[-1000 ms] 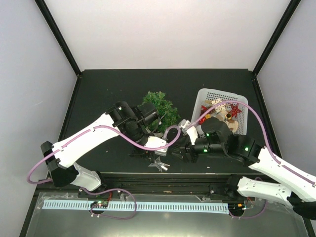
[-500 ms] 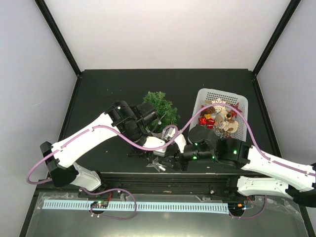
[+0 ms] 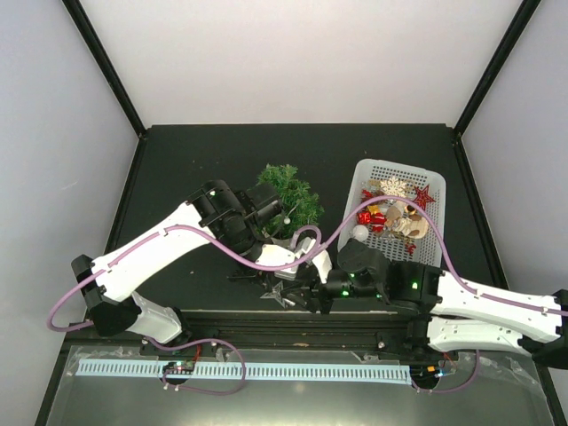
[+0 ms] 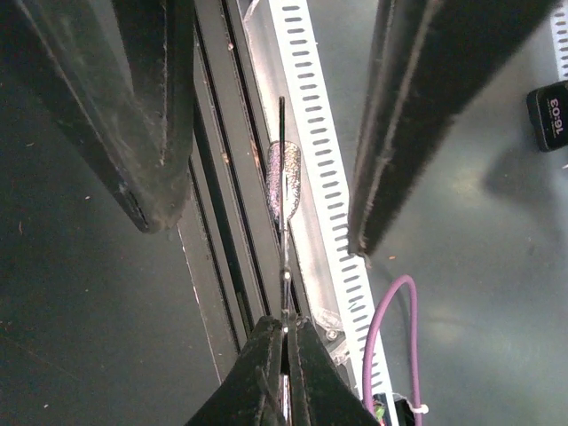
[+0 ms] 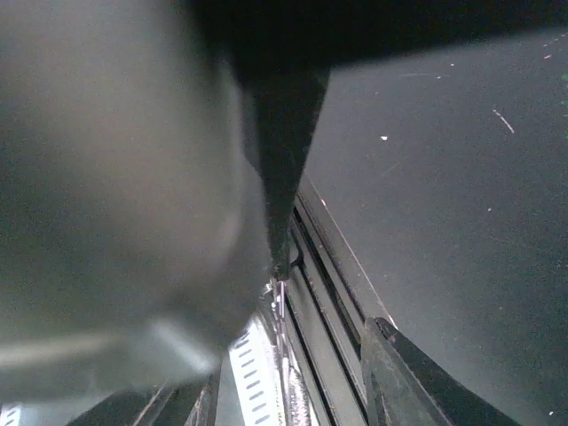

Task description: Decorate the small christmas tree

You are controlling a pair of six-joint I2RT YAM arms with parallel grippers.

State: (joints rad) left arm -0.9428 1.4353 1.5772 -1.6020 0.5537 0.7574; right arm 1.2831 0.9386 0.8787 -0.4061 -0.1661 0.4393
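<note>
Two arms: they meet at the lower middle of the overhead frame, close to the near edge of the desk [image 3: 195, 169].
Left: the left gripper [image 4: 284, 344] has its jaws pressed together, pinching the thin hanger of the silver star ornament [image 3: 280, 292]. The ornament shows edge-on at the centre of the left wrist view.
Right: the right gripper [image 3: 300, 293] has its jaws spread, one finger on each side of the star. Neither finger touches it in the left wrist view.
Tree: the small christmas tree [image 3: 289, 195] is at frame centre, just beside a black joint of the left arm. It is left of the white mesh basket [image 3: 395, 169] and apart from it.
Edges: in the left wrist view the star shows against the black rails [image 4: 222, 257] and the slotted white strip [image 4: 306, 124] along the desk's near rim.
Open room: dark desk surface lies open across the upper and left parts of the overhead frame. It is closed in by dark frame posts [image 3: 106, 67] and a pale back wall [image 3: 302, 53].
Hidden: the right wrist view is mostly blur, with a grey mass filling its left half. The right arm partly covers the basket's lower edge. Whether the star touches the desk cannot be told.
Change: a second ago the right wrist sat at the basket's lower edge. It has since slid left and down the frame to the star, uncovering more of the ornaments [image 3: 395, 213] in the basket. The left arm, tree and basket hold their places.
</note>
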